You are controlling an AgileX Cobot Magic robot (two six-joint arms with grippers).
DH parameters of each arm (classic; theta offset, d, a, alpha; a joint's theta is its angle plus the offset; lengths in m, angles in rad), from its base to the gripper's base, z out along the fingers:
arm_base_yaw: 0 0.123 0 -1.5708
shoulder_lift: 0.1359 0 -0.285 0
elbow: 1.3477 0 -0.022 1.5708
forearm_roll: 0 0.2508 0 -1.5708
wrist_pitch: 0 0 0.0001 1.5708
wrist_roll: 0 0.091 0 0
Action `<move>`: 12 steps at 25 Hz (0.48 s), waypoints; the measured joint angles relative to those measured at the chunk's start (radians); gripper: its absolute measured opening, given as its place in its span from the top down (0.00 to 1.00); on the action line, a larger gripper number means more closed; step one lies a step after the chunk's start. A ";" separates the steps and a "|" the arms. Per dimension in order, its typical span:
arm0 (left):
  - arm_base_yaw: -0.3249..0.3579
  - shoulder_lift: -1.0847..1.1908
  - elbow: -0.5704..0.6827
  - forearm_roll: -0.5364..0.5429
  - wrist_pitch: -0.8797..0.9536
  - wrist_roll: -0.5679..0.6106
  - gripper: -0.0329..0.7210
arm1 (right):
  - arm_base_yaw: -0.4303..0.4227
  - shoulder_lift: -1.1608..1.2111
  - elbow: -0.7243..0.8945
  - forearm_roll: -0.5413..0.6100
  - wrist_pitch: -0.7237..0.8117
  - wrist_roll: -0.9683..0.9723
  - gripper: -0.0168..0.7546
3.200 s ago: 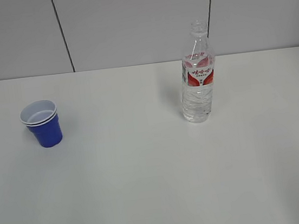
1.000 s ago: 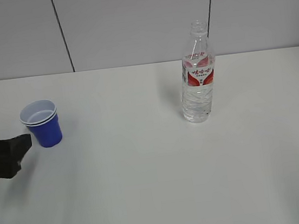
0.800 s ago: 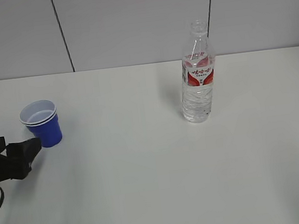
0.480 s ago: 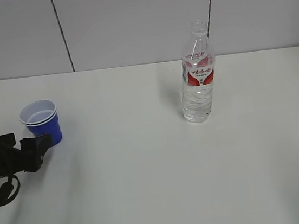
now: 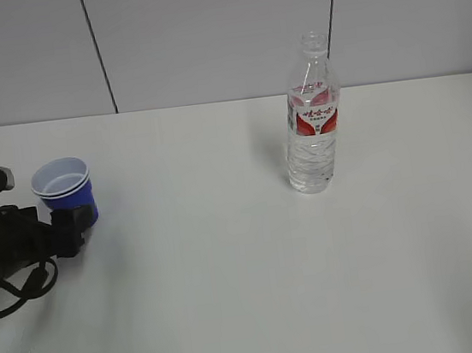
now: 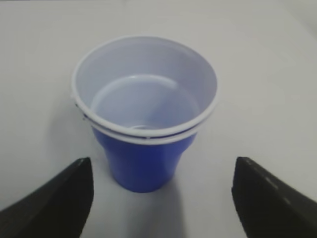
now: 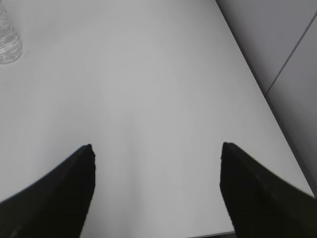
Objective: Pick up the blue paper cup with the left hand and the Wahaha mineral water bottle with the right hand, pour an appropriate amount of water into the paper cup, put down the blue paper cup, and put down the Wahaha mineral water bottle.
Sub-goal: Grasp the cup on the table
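Note:
The blue paper cup (image 5: 66, 195) stands upright at the table's left, with a white lining and a doubled white rim. My left gripper (image 5: 71, 226) is low on the table right against its near side. In the left wrist view the cup (image 6: 143, 161) fills the middle, and the left gripper (image 6: 162, 167) is open, a black fingertip on either side of the cup's lower wall, apart from it. The Wahaha mineral water bottle (image 5: 311, 124) stands uncapped, right of centre. The right gripper (image 7: 157, 147) is open over bare table, with only the bottle's base (image 7: 7, 47) showing far off.
The white table (image 5: 234, 297) runs back to a grey panelled wall (image 5: 201, 34). In the right wrist view the table's edge (image 7: 255, 82) runs along a grey wall close to my right gripper.
My left arm has come in from the left edge and slid right up to the cup, its jaws spreading wider. Cup and bottle have not moved.

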 joint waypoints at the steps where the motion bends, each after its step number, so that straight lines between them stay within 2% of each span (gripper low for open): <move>1: 0.000 0.014 -0.008 0.000 -0.003 0.000 0.06 | 0.000 0.000 0.000 0.000 0.000 0.000 0.22; 12: 0.012 0.104 -0.081 -0.023 -0.041 0.000 0.06 | 0.000 0.000 0.000 0.000 0.000 0.000 0.22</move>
